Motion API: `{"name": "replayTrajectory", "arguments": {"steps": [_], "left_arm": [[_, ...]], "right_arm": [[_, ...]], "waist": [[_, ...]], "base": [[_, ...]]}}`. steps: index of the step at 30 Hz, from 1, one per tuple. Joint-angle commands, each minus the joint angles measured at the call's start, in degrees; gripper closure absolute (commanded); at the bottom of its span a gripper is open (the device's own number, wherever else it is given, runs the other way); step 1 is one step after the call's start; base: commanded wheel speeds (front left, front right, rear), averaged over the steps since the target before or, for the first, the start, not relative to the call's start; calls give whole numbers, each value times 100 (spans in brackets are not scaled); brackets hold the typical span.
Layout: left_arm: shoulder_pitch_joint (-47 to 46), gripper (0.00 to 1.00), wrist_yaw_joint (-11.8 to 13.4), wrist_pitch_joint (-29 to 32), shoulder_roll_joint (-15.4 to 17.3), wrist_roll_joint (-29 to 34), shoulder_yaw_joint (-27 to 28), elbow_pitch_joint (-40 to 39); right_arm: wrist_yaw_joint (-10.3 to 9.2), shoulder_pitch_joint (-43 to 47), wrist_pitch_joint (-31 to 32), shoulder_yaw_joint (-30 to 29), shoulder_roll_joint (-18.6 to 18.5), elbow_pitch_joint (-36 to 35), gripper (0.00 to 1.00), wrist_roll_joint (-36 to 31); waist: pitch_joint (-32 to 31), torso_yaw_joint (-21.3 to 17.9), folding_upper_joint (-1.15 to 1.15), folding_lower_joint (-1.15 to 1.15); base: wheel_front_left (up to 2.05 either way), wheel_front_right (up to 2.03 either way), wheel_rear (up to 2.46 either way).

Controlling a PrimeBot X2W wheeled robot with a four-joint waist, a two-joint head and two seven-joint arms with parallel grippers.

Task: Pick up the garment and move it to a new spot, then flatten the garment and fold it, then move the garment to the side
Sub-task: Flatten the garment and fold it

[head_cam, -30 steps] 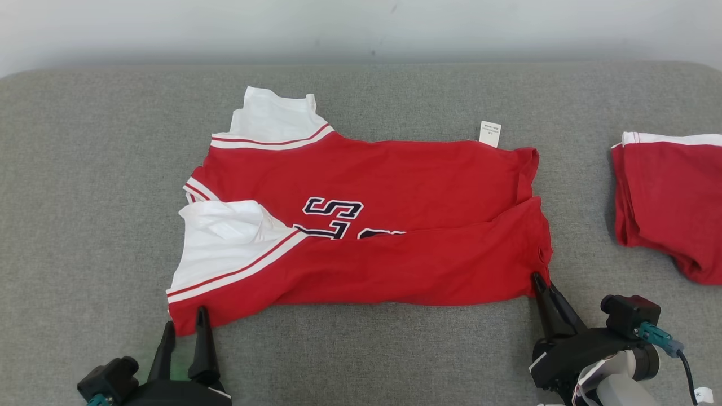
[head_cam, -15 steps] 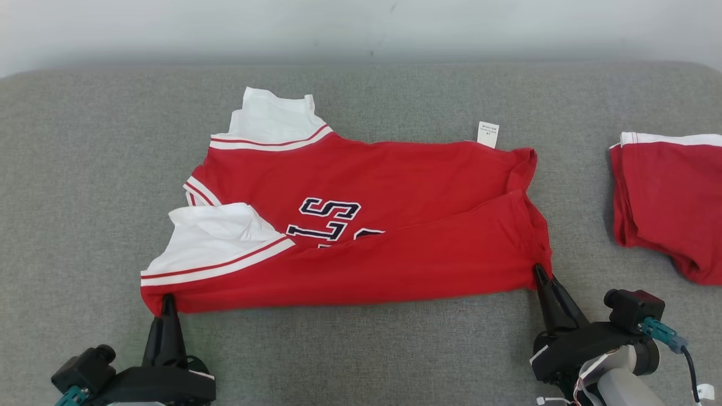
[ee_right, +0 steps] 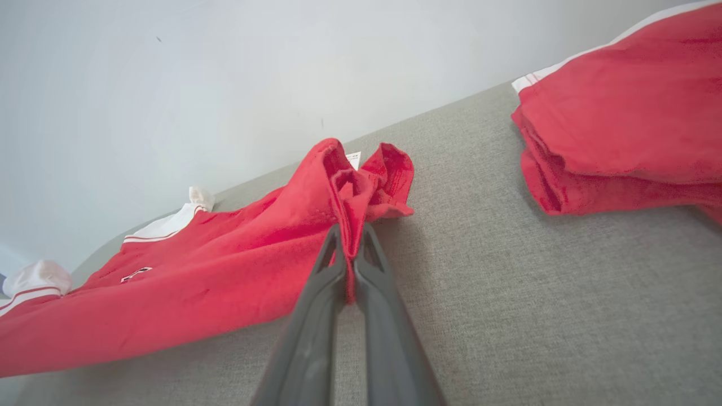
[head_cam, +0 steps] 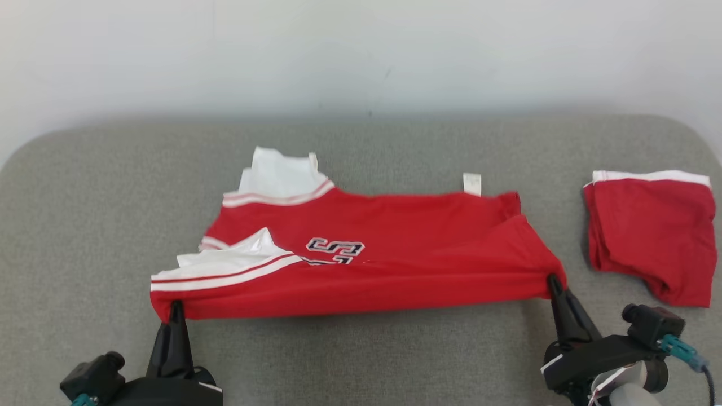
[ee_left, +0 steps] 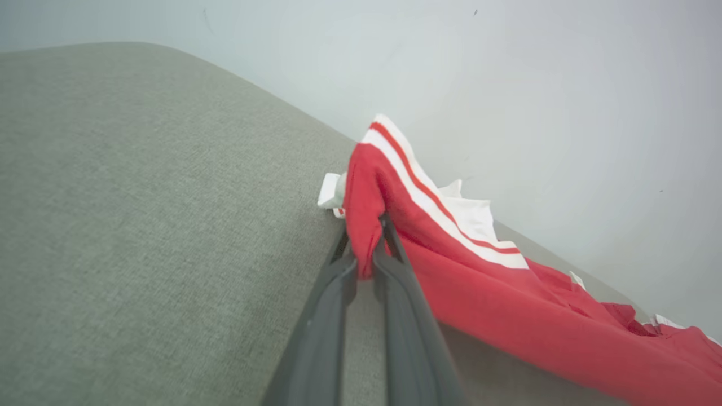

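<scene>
The garment (head_cam: 395, 248) is a red jersey with white, red-striped sleeves and dark lettering, lying across the grey padded surface (head_cam: 84, 225). Its near edge is lifted and stretched between both grippers. My left gripper (head_cam: 176, 305) is shut on the near left corner, below the white sleeve band; in the left wrist view the red cloth (ee_left: 507, 316) is pinched between the dark fingers (ee_left: 395, 276). My right gripper (head_cam: 553, 278) is shut on the near right corner, where the garment (ee_right: 225, 265) bunches up over the fingers (ee_right: 372, 265).
A second red garment (head_cam: 654, 237) with a white edge lies folded at the right of the grey surface, also close to my right gripper in the right wrist view (ee_right: 620, 124). A pale wall (head_cam: 361, 51) runs behind the surface's far edge.
My left gripper closed on the near left corner of the garment. Both grippers have raised the near edge, pulling it taut. The head camera has tilted, so the whole scene sits lower in view.
</scene>
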Motion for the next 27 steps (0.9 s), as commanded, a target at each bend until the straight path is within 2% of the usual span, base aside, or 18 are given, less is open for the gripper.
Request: {"name": "replayTrajectory", "arguments": {"steps": [1, 6, 9, 27], "left_arm": [[45, 100, 13, -18, 28, 49, 27, -64], [20, 100, 13, -18, 27, 241, 55, -288], [138, 100, 13, -18, 52, 313, 44, -120], [1472, 100, 14, -18, 36, 44, -221, 1169]], "right_arm": [[-15, 49, -2, -59, -8, -44, 100, 68], [-15, 158, -3, -326, 3, -397, 100, 160], [-15, 262, -3, -339, -13, -446, 100, 136], [-15, 1764, -4, -169, 165, 123, 100, -10]], "waist": [[-383, -32, 0, 0], [-666, -35, 0, 0], [-771, -1, 0, 0], [-865, 168, 0, 0]], "base": [[0, 0, 0], [0, 0, 0], [0, 0, 0], [0, 0, 0]]}}
